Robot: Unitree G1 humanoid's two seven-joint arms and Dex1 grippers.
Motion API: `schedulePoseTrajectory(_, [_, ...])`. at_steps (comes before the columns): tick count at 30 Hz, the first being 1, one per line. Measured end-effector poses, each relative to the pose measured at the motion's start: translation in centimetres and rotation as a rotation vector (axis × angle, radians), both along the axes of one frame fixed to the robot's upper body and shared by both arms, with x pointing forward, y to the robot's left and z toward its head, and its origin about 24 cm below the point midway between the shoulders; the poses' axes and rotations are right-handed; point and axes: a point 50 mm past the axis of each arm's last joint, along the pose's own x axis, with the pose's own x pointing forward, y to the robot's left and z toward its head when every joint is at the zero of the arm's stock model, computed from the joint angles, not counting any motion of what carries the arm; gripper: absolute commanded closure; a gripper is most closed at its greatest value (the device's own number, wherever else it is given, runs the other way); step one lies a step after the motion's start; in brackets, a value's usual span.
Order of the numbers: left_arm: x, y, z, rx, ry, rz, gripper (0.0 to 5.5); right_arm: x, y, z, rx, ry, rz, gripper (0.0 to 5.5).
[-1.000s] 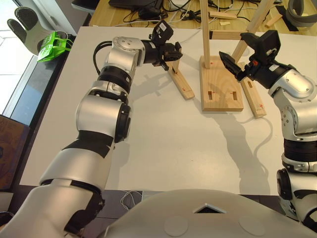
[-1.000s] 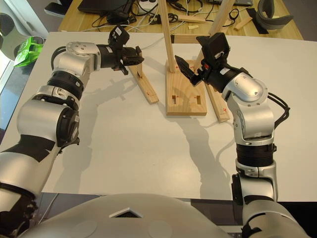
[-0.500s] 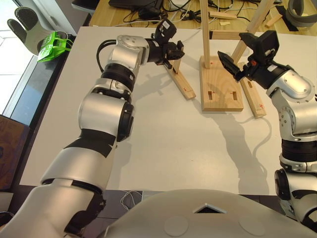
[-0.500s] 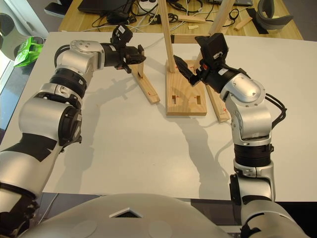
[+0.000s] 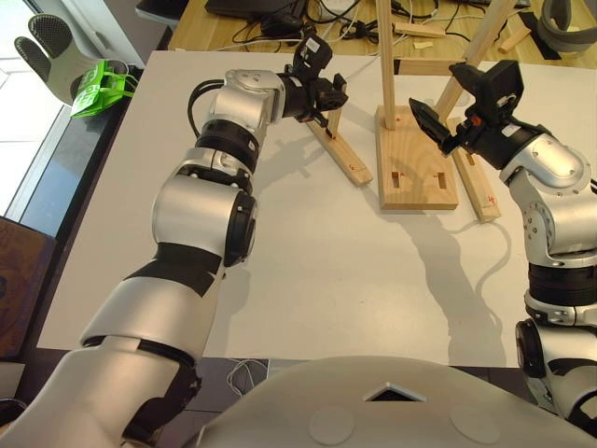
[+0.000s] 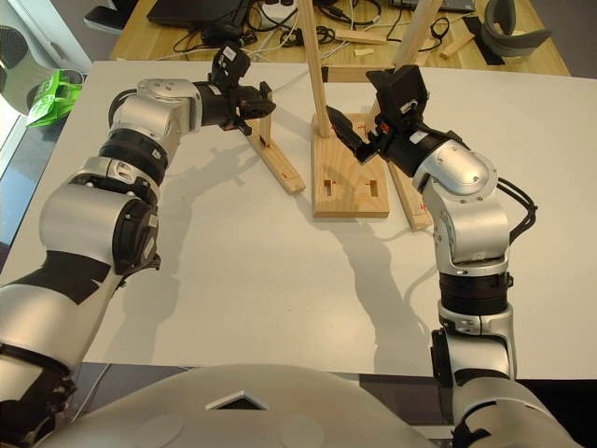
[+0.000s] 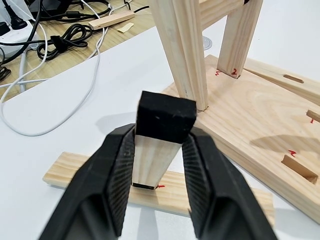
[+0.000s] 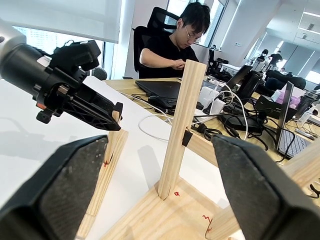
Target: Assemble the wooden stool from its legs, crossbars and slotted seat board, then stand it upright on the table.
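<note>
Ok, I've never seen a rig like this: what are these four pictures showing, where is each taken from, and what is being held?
It is a humanoid robot with two arms, each ending in a two-finger gripper. The two wide pictures come from cameras in its head, looking down over a table; the two close ones come from a camera on each wrist. On the table lies a slotted seat board with two legs standing in it, joined by a crossbar. One wooden bar lies left of the board, another right of it. The left gripper is shut on a short wooden post with a black top, whose lower end meets the left bar. The right gripper is open, hovering by the legs.
</note>
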Motion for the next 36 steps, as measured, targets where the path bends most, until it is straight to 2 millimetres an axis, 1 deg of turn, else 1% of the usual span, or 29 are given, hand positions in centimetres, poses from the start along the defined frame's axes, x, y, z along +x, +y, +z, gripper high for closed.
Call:
schedulePoseTrajectory(10, [0.0, -0.1, -0.4, 0.007, 0.001, 0.034, 4.16, 0.0, 0.1, 0.0, 0.001, 0.001, 0.002, 1.67])
schedulePoseTrajectory(16, [0.0, 0.0, -0.6, -0.03, 0.01, 0.094, 4.16, 0.0, 0.2, -0.1, -0.001, 0.003, 0.008, 1.67])
schedulePoseTrajectory(20, [0.1, 0.0, -0.4, -0.049, 0.007, 0.102, 4.16, -0.1, 0.2, -0.1, -0.001, 0.004, 0.009, 1.67])
schedulePoseTrajectory(21, [0.1, 0.1, -0.4, -0.053, 0.007, 0.101, 3.79, -0.1, 0.2, -0.2, -0.002, 0.006, 0.008, 1.67])
schedulePoseTrajectory(22, [0.1, 0.0, -0.3, -0.056, 0.008, 0.099, 3.73, -0.1, 0.2, -0.2, -0.002, 0.007, 0.008, 1.67])
schedulePoseTrajectory(23, [0.0, 0.1, -0.6, -0.049, 0.029, 0.101, 3.54, -0.1, 0.2, -0.3, -0.002, 0.008, 0.008, 1.67])
schedulePoseTrajectory(24, [-1.0, 0.6, -3.1, -0.03, 0.13, 0.115, 3.37, -0.1, 0.2, -0.3, -0.002, 0.009, 0.008, 1.67])
schedulePoseTrajectory(26, [-2.2, 1.2, -5.6, -0.008, 0.216, 0.113, 3.06, -0.2, 0.2, -0.4, -0.002, 0.011, 0.008, 1.67])
schedulePoseTrajectory(29, [-1.9, 0.9, -4.9, -0.006, 0.193, 0.093, 2.65, -0.2, 0.2, -0.4, -0.002, 0.013, 0.007, 1.67])
schedulePoseTrajectory(32, [-1.2, 0.6, -3.6, 0.005, 0.133, 0.088, 2.65, -0.3, 0.1, -0.6, -0.002, 0.018, 0.006, 1.67])
schedulePoseTrajectory(36, [-1.1, 0.4, -3.1, 0.004, 0.109, 0.046, 2.65, -0.3, 0.1, -0.6, -0.001, 0.016, 0.006, 1.67])
